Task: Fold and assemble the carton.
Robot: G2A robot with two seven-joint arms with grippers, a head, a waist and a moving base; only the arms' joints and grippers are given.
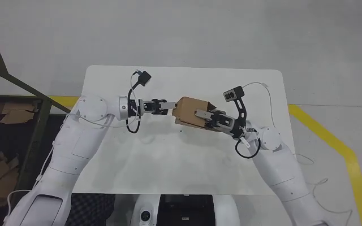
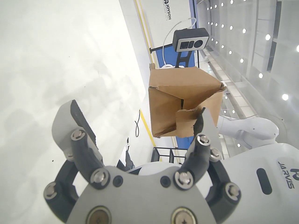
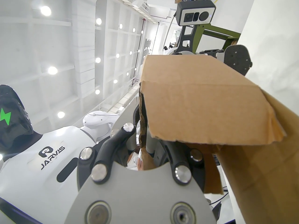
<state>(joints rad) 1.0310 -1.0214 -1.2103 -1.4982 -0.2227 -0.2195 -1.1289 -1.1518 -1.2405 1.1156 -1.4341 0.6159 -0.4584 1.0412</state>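
Tabletop first: white rectangular table (image 1: 169, 164) with rounded corners, spread under both arms. Above its middle, clamps the small brown cardboard carton (image 1: 191, 109) in the right gripper (image 1: 205, 116), jaws closed on one side wall, box seemingly clear of the surface. From the other side, meets the carton's end with the left gripper (image 2: 137, 114), jaws spread wide and holding nothing. Touches a loose, ragged end flap (image 2: 184, 123) with one black fingertip (image 2: 199, 121).

Progress, as a judgement: already squared up into box shape, with several flaps folded in and overlapping on the end facing the left gripper. Left to do: press down that last flap and tuck or lock it. Probably also close the opposite end, with cardboard hanging loose by the right wrist. Cannot tell how far along that end is.
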